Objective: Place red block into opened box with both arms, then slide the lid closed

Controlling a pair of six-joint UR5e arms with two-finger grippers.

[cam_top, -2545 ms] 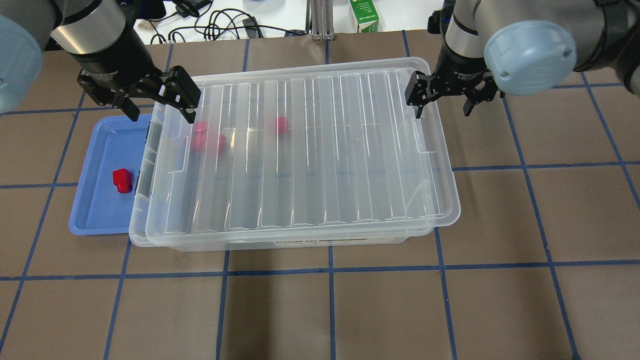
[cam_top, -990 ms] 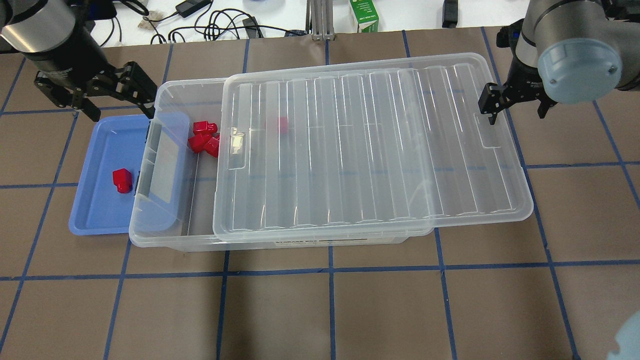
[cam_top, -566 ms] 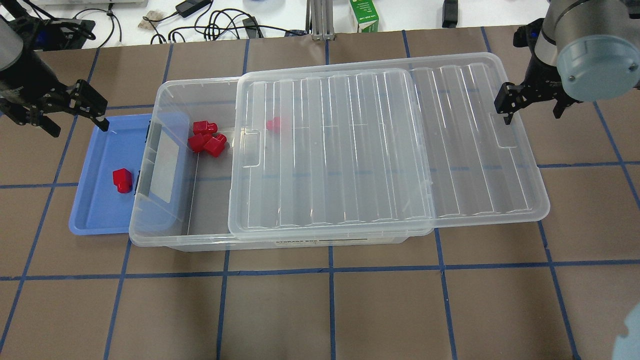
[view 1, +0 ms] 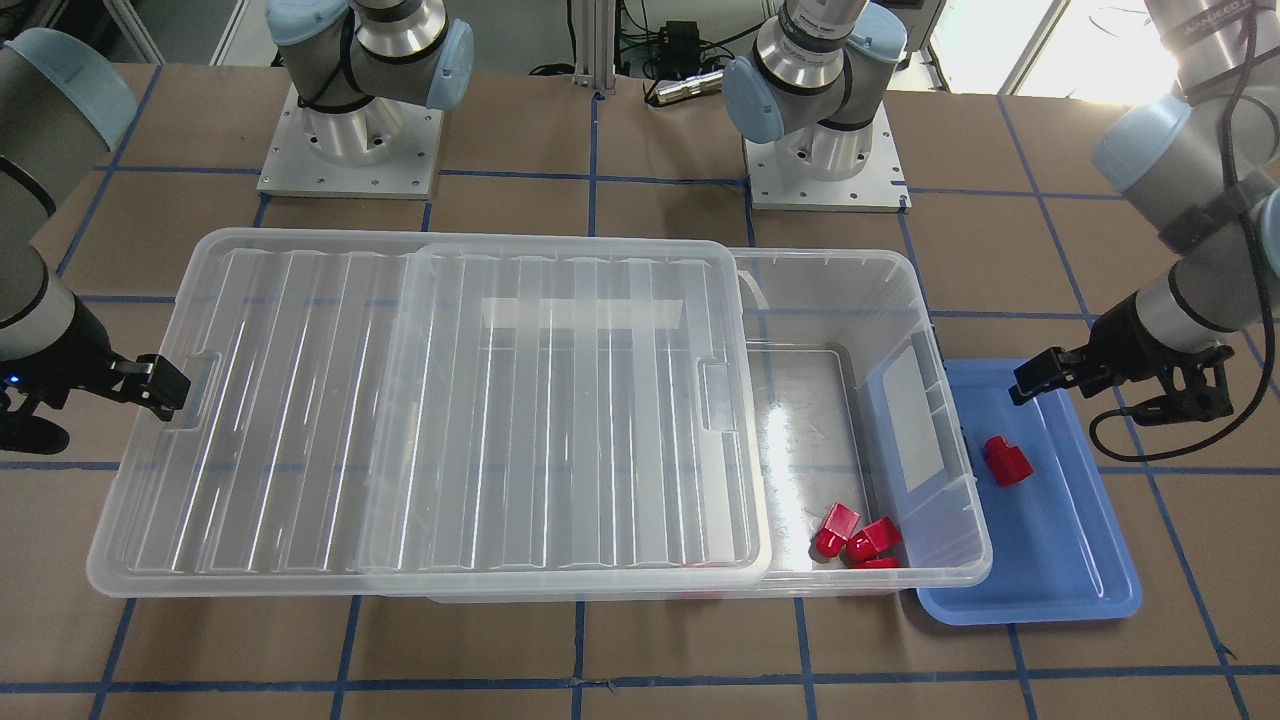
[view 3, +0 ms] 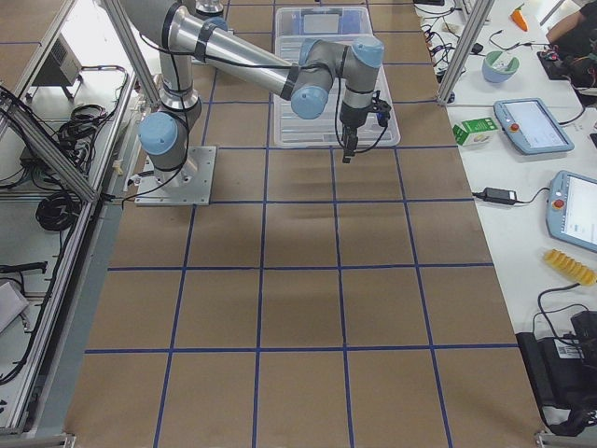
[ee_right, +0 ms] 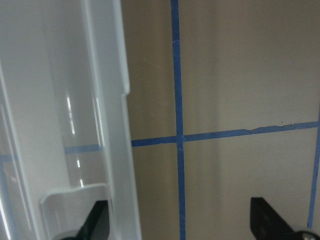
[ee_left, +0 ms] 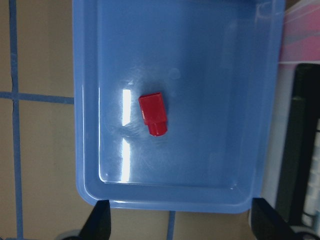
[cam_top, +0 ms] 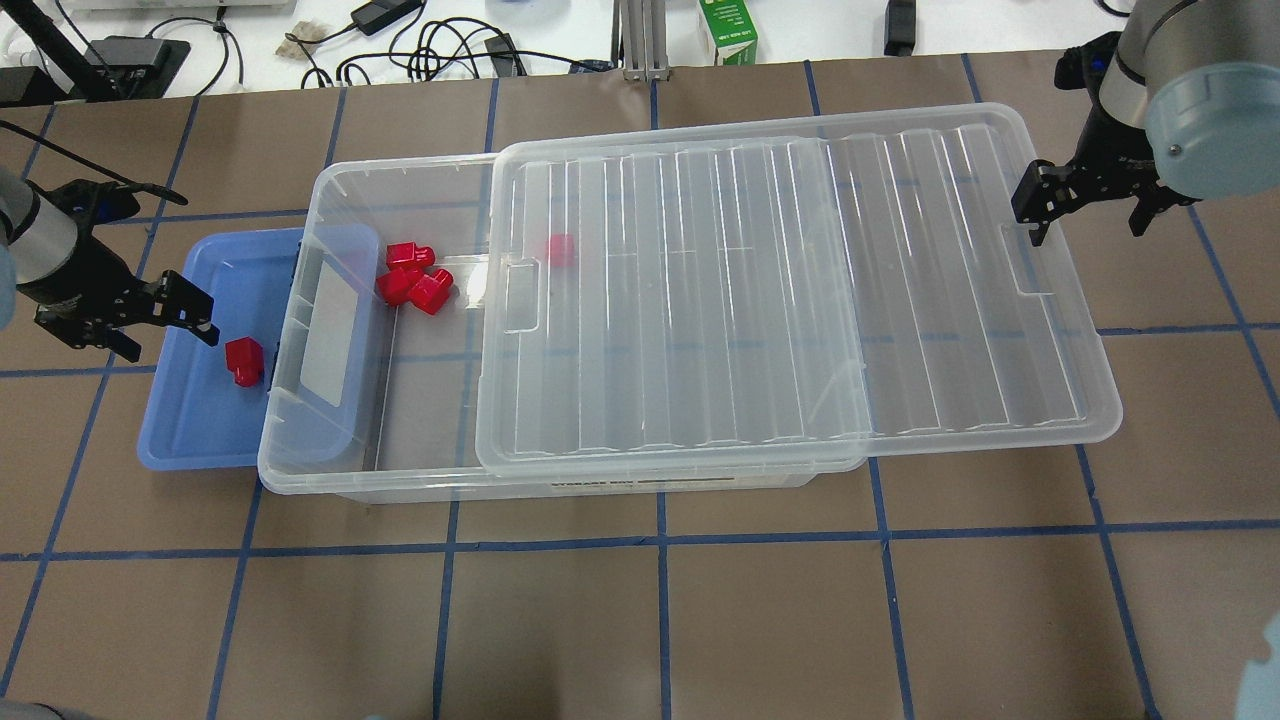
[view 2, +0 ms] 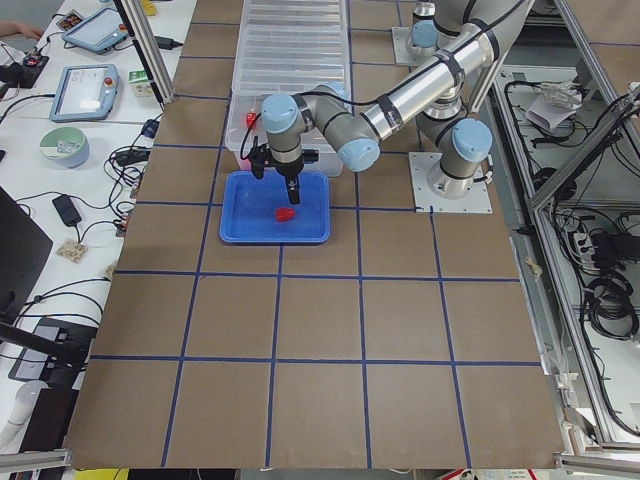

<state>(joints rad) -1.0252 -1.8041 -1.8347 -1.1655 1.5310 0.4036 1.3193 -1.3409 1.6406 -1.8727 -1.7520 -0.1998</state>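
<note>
Swung down since a moment ago, the left gripper (cam_top: 165,338) hangs above the blue tray (cam_top: 200,420) near the red block (cam_top: 244,360), fingers wide and empty. That block lies in the tray, just beside the box (cam_top: 420,420). Meanwhile the lid (cam_top: 800,300) has slid farther right, overhanging the box; the right gripper (cam_top: 1088,228), fingers wide, has one at the lid's end notch.
</note>
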